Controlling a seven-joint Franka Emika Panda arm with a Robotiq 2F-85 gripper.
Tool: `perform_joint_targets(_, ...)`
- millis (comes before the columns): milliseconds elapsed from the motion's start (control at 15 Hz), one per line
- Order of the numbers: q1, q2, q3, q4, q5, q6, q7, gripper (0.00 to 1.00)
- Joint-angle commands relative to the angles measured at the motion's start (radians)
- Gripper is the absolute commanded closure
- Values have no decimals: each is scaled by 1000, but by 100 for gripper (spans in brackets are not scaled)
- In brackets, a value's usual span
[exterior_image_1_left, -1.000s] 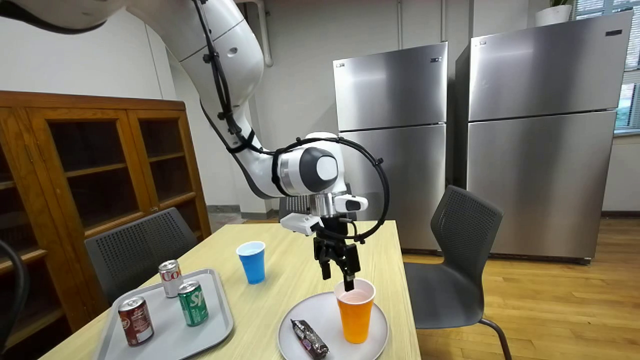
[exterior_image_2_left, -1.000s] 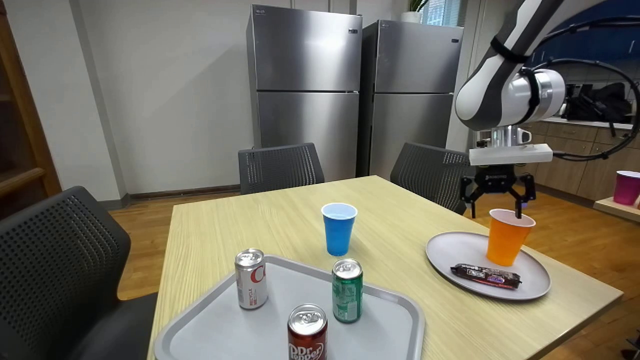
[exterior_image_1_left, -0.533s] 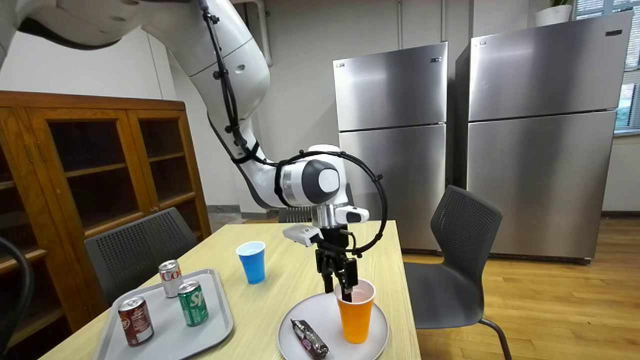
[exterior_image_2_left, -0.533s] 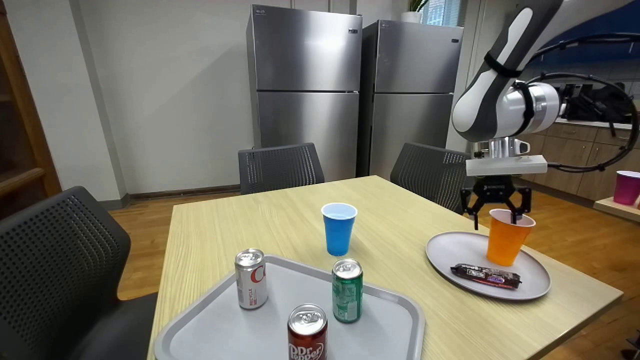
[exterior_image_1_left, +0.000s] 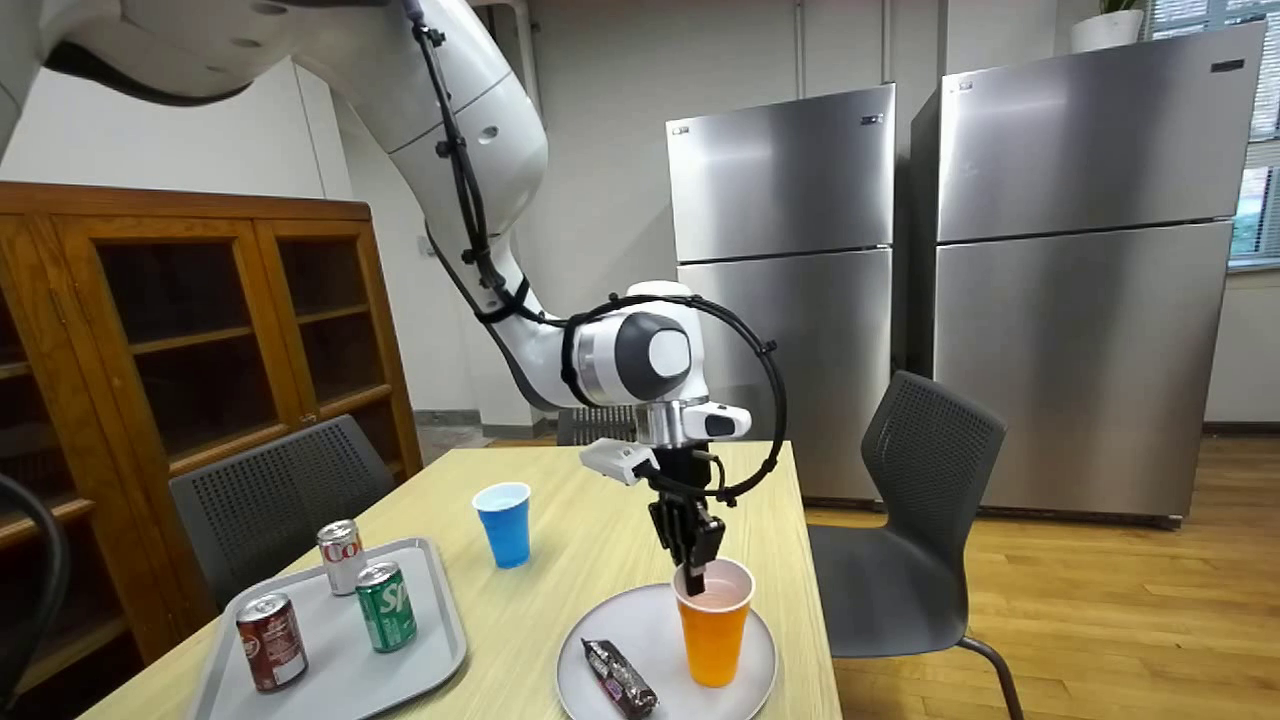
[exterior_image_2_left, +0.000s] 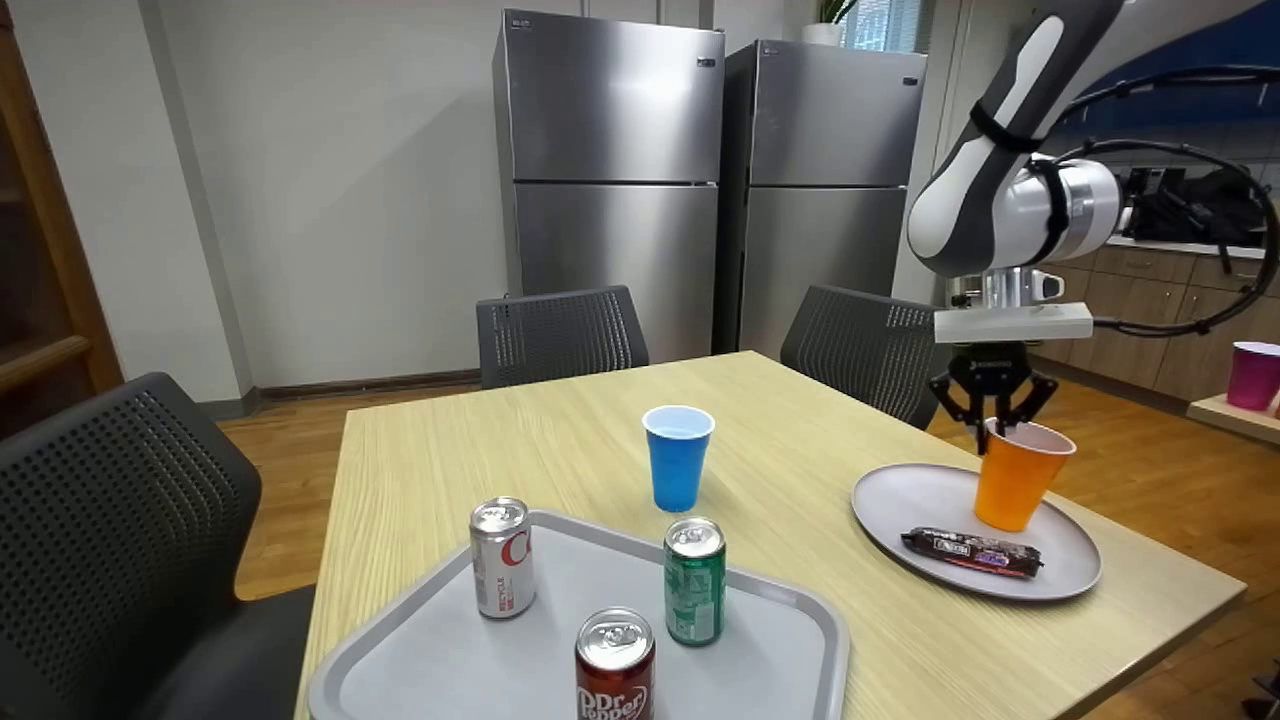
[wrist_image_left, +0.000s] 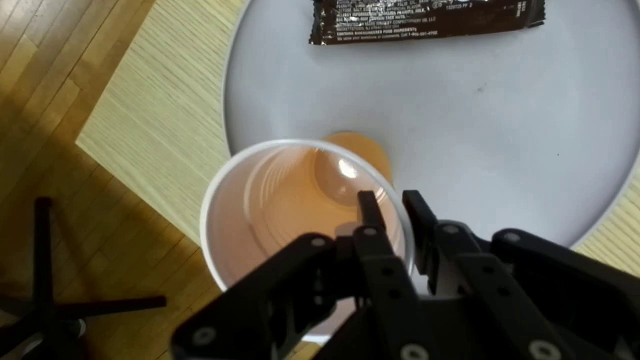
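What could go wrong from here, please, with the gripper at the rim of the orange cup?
1. The gripper straddles only one side of the orange cup, one finger inside and one outside, so a lift might make the cup tilt or swing.
2. The cup stands on the plate near the edge of the table; if tipped outward, it could fall over that edge.
3. The wrapped bar shares the plate, so a toppling cup might hit it.

two steel refrigerators (exterior_image_1_left: 1085, 290) before a pale wall (exterior_image_2_left: 350, 200), wooden cabinet (exterior_image_1_left: 190, 335) (glass-fronted), honey-toned floorboards (exterior_image_1_left: 1130, 610), bright window (exterior_image_1_left: 1260, 200)
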Motion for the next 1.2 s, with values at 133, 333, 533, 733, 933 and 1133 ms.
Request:
perform_joint_targets(133, 27, -42, -27, 5, -24, -7, 37, 100)
perform_joint_targets(333, 48, -84, -27, -2, -34, -4, 44, 99)
perform_joint_targets(533, 82, -128, -21, -3, -58, -4, 71, 99)
perform_joint_targets(733, 122, -161, -8, 5, -85, -12, 114, 99)
perform_joint_targets(933, 157, -167, 14, 28, -97, -16, 150, 99)
perform_joint_targets(1133, 185, -139, 46, 84, -97, -20, 173, 99)
